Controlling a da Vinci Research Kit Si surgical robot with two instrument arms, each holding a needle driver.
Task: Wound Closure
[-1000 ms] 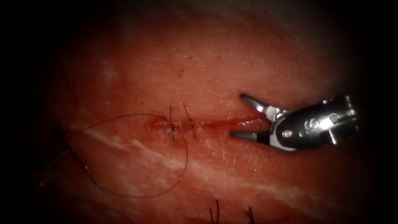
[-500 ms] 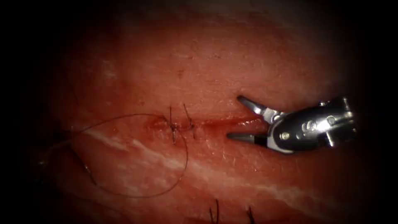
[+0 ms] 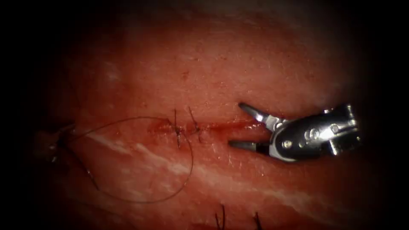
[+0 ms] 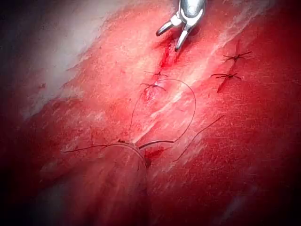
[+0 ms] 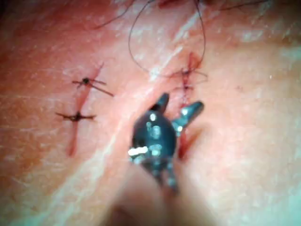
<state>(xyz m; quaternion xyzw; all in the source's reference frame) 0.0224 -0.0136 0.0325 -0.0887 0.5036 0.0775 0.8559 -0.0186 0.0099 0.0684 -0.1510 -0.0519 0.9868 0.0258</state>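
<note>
Tissue (image 3: 213, 64) carries the cut (image 3: 221, 126) running left to right in the endoscope view, wet with red fluid (image 3: 238, 125) along its open right stretch; two stitches (image 3: 178, 131) already cross its left part, their short ends standing up. Right claw (image 3: 235, 125) hangs at the open right end of the cut, jaws spread wide and grasping nothing, one tip above the cut line and one below, as if straddling the gap; over the last second it has slid a little leftward along the cut toward the stitches. Thread (image 3: 187, 170) leaves the stitches and sweeps in a wide loose loop over the tissue below the cut, then runs off to the left, lying slack, so nothing looks to be pulling on the knots. Left claw (image 4: 136, 149) shows in its own wrist view with the thread and a thin dark curved strand, possibly the needle, meeting at its tip; I cannot tell whether its jaws are clenched or what exactly they hold. Older stitches (image 5: 82, 99) on a separate cut lie well apart, seen in the right wrist view.
</note>
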